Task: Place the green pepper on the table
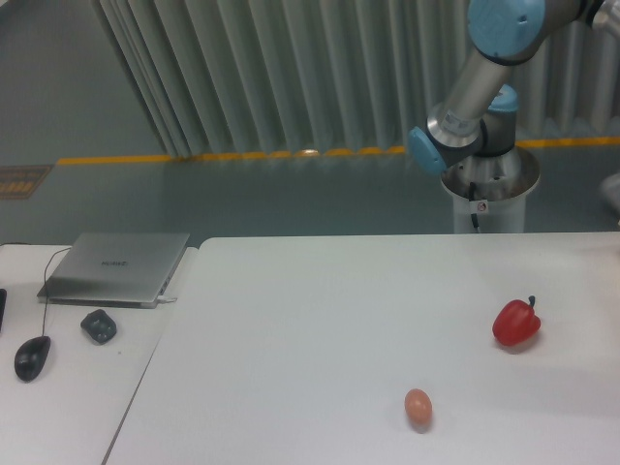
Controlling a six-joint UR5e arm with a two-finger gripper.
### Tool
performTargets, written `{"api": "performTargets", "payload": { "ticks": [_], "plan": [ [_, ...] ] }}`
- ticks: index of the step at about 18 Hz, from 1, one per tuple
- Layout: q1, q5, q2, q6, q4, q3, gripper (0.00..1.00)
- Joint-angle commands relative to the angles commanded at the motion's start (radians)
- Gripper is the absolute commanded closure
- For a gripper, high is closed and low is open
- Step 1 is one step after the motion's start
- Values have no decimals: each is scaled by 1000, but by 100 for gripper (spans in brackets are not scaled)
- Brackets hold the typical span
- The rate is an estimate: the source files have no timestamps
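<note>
The green pepper is out of view. The large white table (310, 320) fills the lower right of the camera view. On it lie a red bell pepper (515, 323) with a dark stem at the right and a small egg (418, 406) near the front. Only the arm's base, shoulder and lower links (475, 87) show, behind the table's far edge at the upper right. The arm runs up and out of the frame's top right corner, so the gripper itself is not in view.
A smaller white desk (68, 387) at the left carries a closed laptop (114, 267), a black mouse (32, 357) and a small dark object (98, 325). A ribbed grey curtain wall and a yellow floor line lie behind.
</note>
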Motion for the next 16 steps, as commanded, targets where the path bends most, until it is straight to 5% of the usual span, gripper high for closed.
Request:
{"api": "performTargets", "payload": {
  "ticks": [4, 7, 11, 16],
  "plan": [
    [0, 2, -6, 0, 0, -3, 0],
    [0, 3, -8, -2, 0, -8, 38],
    [0, 3, -6, -2, 0, -9, 64],
    [0, 2, 9, -2, -3, -9, 67]
  ]
}}
